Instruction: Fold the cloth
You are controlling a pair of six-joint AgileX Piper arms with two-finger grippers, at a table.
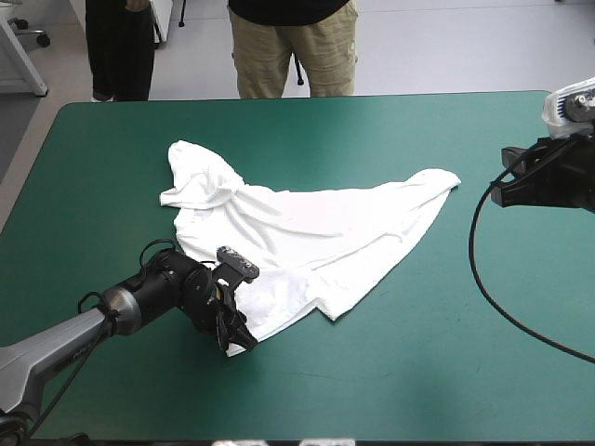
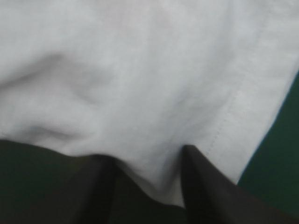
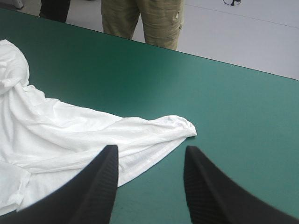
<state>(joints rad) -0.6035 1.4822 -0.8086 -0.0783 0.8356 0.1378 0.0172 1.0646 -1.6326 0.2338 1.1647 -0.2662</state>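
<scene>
The white T-shirt (image 1: 307, 232) lies loosely spread and wrinkled across the middle of the teal-green table, one part bunched at its far left. My left gripper (image 1: 237, 339) is down at the shirt's near corner. In the left wrist view the T-shirt (image 2: 140, 70) fills the picture, and its hemmed corner reaches in between the fingers of the left gripper (image 2: 147, 154), which stand apart. My right gripper (image 1: 499, 181) hangs open above the table's right side, well clear of the shirt. In its own view the right gripper (image 3: 149, 151) points toward the T-shirt's (image 3: 60, 135) right-hand tip.
Bare teal-green cover (image 1: 418, 372) surrounds the shirt on the right and along the near edge. A person's legs stand just beyond the far edge, not over the table.
</scene>
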